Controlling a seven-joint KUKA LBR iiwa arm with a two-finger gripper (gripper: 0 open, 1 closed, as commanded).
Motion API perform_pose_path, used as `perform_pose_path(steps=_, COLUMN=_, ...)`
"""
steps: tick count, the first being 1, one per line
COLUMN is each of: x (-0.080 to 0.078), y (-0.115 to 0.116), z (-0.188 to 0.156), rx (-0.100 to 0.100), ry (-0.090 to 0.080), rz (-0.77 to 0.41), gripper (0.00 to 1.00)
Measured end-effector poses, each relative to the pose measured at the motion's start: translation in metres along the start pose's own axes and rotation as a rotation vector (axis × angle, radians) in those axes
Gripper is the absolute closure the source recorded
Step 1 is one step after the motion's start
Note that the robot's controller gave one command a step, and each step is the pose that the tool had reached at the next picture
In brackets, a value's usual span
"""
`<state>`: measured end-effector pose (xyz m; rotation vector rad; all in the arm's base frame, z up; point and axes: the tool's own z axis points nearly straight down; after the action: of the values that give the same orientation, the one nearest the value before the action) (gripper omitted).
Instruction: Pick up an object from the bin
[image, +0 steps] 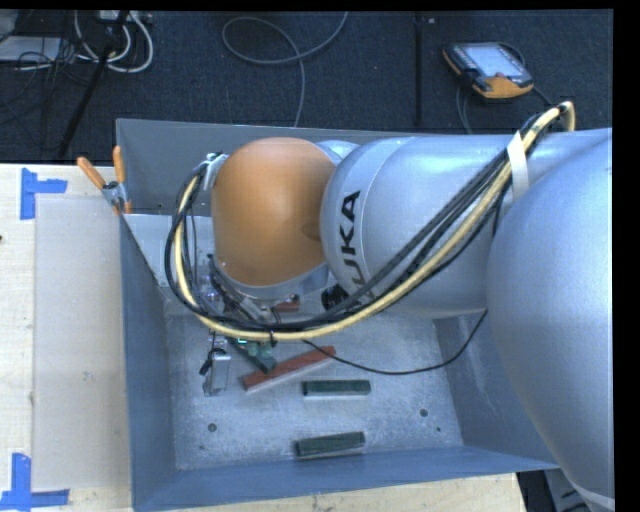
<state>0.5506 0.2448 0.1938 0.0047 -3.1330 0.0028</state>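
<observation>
You are looking down into what appears to be a robotics lab or test cell. A large silver industrial arm (560, 300) lettered KUKA, with a rounded orange cover (265, 210) at its wrist and black and yellow cables (178, 255) looped around it, reaches into a grey metal bin (150, 400). Beyond the bin is dark carpet (380, 90), with loose cords (125, 40) trailing over it and a handheld orange and grey device (488, 68) lying there.

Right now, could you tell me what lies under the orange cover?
The gripper and a reddish-brown stick show below its edge; the bin floor beneath it is covered.
</observation>
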Motion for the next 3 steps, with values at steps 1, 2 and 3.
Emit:
perform_pose_path(steps=1, x=-0.002, y=-0.001, z=-0.005, rx=-0.002, ry=-0.008, rz=0.004, gripper=0.0)
perform_pose_path(steps=2, x=-0.025, y=-0.043, z=0.06, rx=-0.002, ry=-0.012, rz=-0.077, gripper=0.0)
perform_pose_path(steps=3, x=-0.028, y=-0.109, z=0.064, rx=-0.001, ry=-0.005, rz=-0.255, gripper=0.0)
